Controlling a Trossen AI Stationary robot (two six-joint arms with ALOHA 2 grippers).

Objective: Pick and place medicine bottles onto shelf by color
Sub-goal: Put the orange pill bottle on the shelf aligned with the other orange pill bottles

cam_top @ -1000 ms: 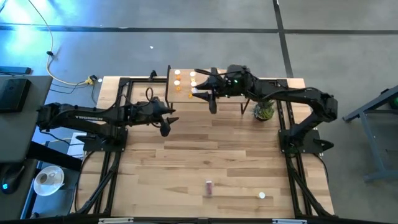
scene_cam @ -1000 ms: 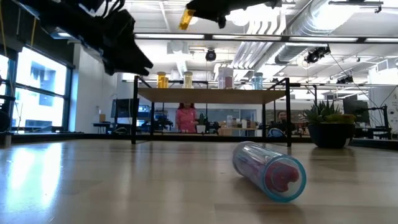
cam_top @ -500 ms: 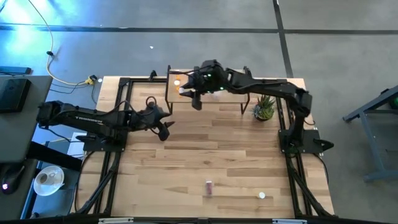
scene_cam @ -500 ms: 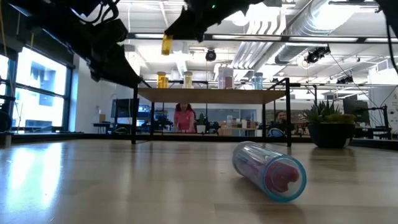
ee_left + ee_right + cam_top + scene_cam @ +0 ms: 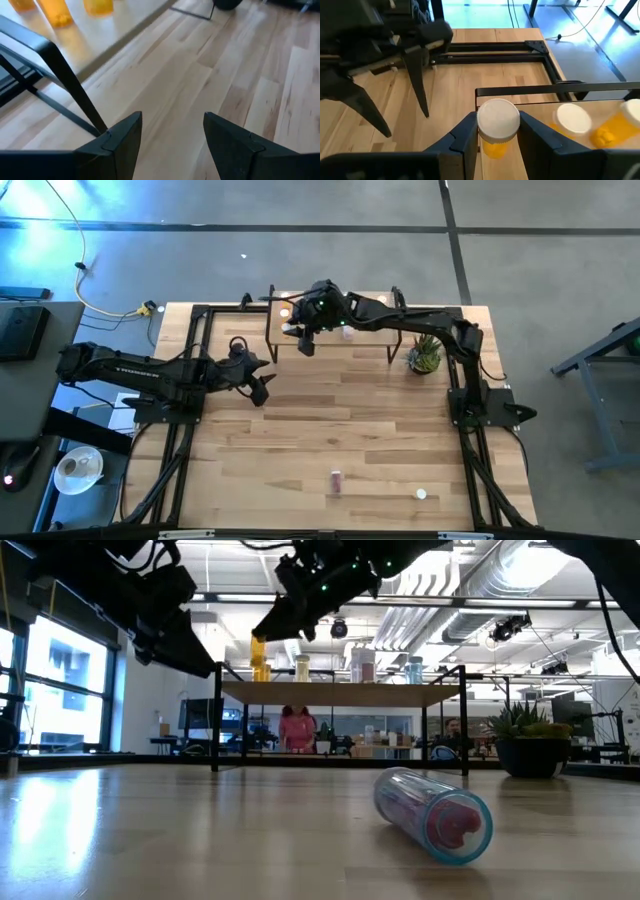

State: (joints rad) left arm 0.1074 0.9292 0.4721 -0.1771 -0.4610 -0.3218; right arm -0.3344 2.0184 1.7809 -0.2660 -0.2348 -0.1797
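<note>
An orange bottle (image 5: pixel 497 131), white-capped, sits pinched in the right gripper (image 5: pixel 495 135) above the shelf (image 5: pixel 580 140) end, near its orange fellows. Several bottles already stand there. A purple one (image 5: pixel 433 813) and a pale one (image 5: pixel 421 494) lie well away on the plank table (image 5: pixel 300 430). The left gripper (image 5: pixel 170 137) hangs empty, fingers apart, beside the shelf's black leg.

The right arm stretches out over the shelf (image 5: pixel 330 320), its right gripper (image 5: pixel 498 131) above the shelf's left end, fingers clamped on an orange bottle (image 5: pixel 497 127). The left gripper (image 5: pixel 262 388) hangs in front of the shelf's left end, fingers apart, holding nothing.
</note>
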